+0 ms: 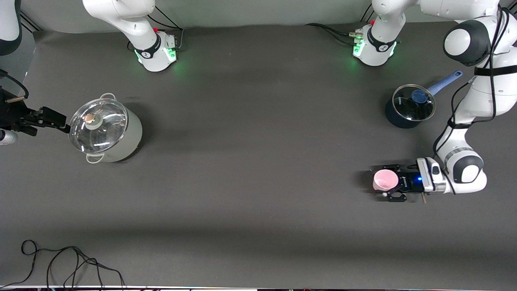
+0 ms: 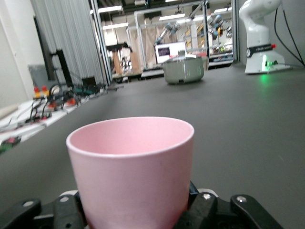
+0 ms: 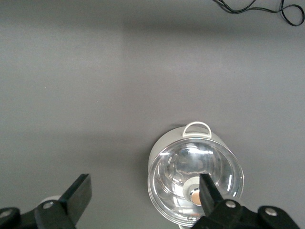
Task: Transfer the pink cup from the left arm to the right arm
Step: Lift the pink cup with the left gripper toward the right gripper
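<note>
The pink cup (image 1: 383, 180) stands upright low at the table, toward the left arm's end and nearer the front camera than the blue saucepan. My left gripper (image 1: 391, 182) is shut on the pink cup, one black finger on each side of its wall. In the left wrist view the pink cup (image 2: 131, 167) fills the foreground, its mouth open upward and nothing visible inside, with the left gripper (image 2: 136, 212) clamped round its lower part. My right gripper (image 1: 45, 119) waits open in the air by the white pot, holding nothing; in the right wrist view the right gripper (image 3: 143, 193) has bare fingers.
A white pot with a glass lid (image 1: 106, 131) (image 3: 195, 183) (image 2: 183, 69) stands toward the right arm's end. A dark blue saucepan with a glass lid and blue handle (image 1: 408, 107) stands toward the left arm's end. A black cable (image 1: 60, 262) (image 3: 257, 9) lies near the front edge.
</note>
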